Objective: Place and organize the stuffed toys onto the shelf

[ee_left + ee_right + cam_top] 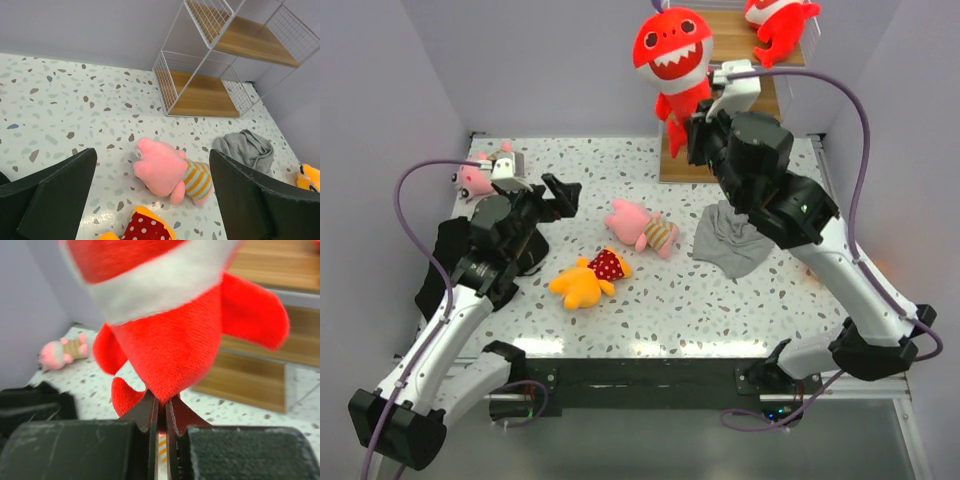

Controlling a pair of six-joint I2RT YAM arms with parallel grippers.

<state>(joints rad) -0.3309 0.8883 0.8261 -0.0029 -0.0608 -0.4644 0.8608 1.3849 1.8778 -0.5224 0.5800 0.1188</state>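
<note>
Inventory, as seen from the near edge of the table (720,310).

1. Right gripper (705,118): jaws pressed together on the lower tip of a red-and-white toy (672,55), which hangs in the air in front of the shelf (677,165), clear of its boards.
2. Second red-and-white toy (778,25): lies on the shelf's top board, at the far right corner.
3. Left gripper (558,195): fingers spread wide and holding nothing, above the table's left half.
4. Pink striped-shirt toy (640,225): lies mid-table, with bare surface between it and the shelf's foot.
5. Second pink toy (475,175): far left, close to the back wall.
6. Yellow-orange toy with red dotted top (588,280): lies near the pink one, on its near side, with an open strip along the table's near edge.
7. Grey cloth (730,240): crumpled at the shelf's near side, partly under the right arm.
8. Black cloth (440,260): at the left edge, beneath the left arm.
</note>
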